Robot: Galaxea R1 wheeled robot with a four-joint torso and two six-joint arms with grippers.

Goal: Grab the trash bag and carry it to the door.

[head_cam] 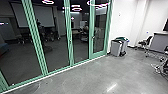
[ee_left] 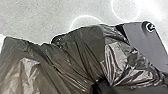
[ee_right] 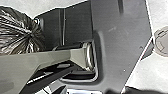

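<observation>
So, closest thing to me: one dark, translucent trash bag (ee_left: 75,55), and my left gripper (ee_left: 100,86) is pinching it right where the plastic bunches into a tight gather. The pleats all fan out from there, super crinkly and shiny. Same bag shows up in my right wrist view too, next to the robot's dark body. As for my right gripper, honestly can't tell if it's spread or pressed together. Just past the bag, the pale floor (ee_left: 37,15) has two bright ring-shaped glares on it. Looking up and out, it's smooth grey concrete, and over on the right I count two office chairs: a nearer one (head_cam: 163,67) cut off by the edge of the view, and another dark one (head_cam: 145,42) a bit farther back, beside one grey desk (head_cam: 161,42). Then there are two grey bins (head_cam: 116,48) standing together near the white wall (head_cam: 125,20), the rear one with something green on top. Just left of them is one green-framed glass door (head_cam: 100,30), part of a long glass wall (head_cam: 56,58), and the bag isn't at it, it's right here with me. Deepest in the glass: one big pale screen (head_cam: 20,15), plus at least three glowing ring lights (head_cam: 76,9) up top.
</observation>
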